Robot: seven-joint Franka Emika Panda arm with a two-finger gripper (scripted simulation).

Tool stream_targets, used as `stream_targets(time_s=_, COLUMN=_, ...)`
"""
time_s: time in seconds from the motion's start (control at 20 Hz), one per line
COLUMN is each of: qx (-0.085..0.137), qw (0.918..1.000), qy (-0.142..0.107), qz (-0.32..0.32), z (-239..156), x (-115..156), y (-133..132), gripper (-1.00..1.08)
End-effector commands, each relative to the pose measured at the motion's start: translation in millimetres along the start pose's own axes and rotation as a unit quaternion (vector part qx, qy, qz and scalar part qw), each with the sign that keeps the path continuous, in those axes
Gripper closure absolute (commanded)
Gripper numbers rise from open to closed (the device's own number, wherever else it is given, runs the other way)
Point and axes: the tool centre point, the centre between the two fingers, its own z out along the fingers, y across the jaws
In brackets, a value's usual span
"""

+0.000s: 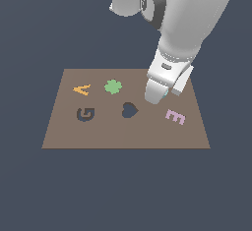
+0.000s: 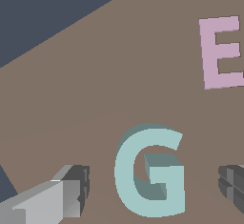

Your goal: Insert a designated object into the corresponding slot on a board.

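Note:
The pale teal letter G block lies flat on the brown board. In the wrist view my open gripper straddles it, one fingertip on one side and the other fingertip on the other, both apart from the block. In the exterior view the arm's hand covers the block at the board's far right; only a sliver of teal shows. The dark G-shaped slot is on the board's left part, empty.
A pink letter E lies near the hand, also seen in the wrist view. A dark heart-shaped recess is mid-board. A green clover and an orange letter A lie along the board's far edge.

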Motion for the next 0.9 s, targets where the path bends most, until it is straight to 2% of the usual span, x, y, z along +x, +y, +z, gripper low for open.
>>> stream_targets(time_s=0.0, qx=-0.001, qw=0.9999, qy=0.0, qz=-0.01, z=2.0, x=0.3, y=-1.9, gripper=-0.92)
stream_targets(time_s=0.7, qx=-0.001, qw=0.9999, qy=0.0, qz=-0.012, z=22.6, x=-0.2, y=-2.5, gripper=-0.92)
stream_targets(time_s=0.75, qx=-0.001, qw=0.9999, qy=0.0, qz=-0.012, z=22.6, x=-0.2, y=-2.5, gripper=1.08)
stream_targets(time_s=0.85, qx=-0.001, qw=0.9999, qy=0.0, qz=-0.012, z=22.6, x=-0.2, y=-2.5, gripper=1.08)
